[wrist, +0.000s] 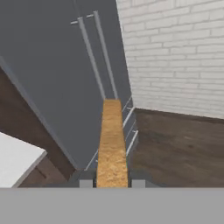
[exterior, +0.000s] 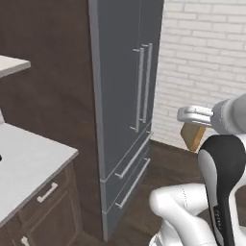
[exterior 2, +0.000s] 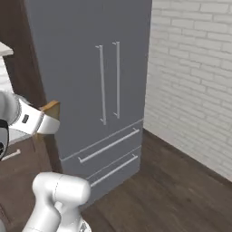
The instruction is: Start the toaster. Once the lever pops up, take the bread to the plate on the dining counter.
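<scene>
Carrying the squarish slice of bread with its pale tan face and golden-brown crust, the white two-finger end effector hangs in mid-air in the left base view, so I'd say the toaster part is done and we're in the transport leg. The slice pokes out just below the end effector, and the tall dark grey fridge with long steel handles stands off to its left. Further left and lower sits a light grey table over dark wood drawers.

Right base view: same deal from the other side, the end effector with the bread sticking out of its tip, the fridge right behind it and the white brick wall well off to the right.

Hand view: the jaws are closed most of the way, pinching the slice edge-on, crust running straight away from the end effector. Ahead are the fridge and dark wood floor.

Still left, as I read it: reach the dining table, find the plate, set the bread down.
</scene>
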Motion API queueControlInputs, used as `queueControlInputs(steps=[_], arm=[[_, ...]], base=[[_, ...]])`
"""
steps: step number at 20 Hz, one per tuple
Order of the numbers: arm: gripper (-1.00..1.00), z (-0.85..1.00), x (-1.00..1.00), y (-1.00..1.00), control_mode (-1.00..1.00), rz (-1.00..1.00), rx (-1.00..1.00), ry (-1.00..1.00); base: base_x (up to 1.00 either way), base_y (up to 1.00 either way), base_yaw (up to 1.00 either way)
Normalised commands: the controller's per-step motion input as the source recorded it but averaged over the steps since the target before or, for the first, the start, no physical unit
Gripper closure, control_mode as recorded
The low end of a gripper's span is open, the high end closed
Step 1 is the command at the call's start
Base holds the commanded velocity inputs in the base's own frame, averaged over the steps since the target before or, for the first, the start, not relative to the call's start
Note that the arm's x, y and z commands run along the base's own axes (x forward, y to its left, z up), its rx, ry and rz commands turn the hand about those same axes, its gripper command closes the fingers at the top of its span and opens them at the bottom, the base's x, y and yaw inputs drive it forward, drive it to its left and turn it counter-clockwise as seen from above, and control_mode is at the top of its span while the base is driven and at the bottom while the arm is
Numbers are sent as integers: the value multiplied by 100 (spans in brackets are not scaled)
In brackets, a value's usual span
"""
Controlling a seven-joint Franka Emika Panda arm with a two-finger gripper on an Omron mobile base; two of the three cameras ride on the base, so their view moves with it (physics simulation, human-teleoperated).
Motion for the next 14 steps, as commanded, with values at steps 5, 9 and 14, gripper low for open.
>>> queueControlInputs(steps=[5,9,14], arm=[[100,0,0,0,100,0,0,0],[100,0,0,0,100,0,0,0],[100,0,0,0,100,0,0,0]], base=[[4,-31,-72],[45,-34,-61],[87,-20,-45]])
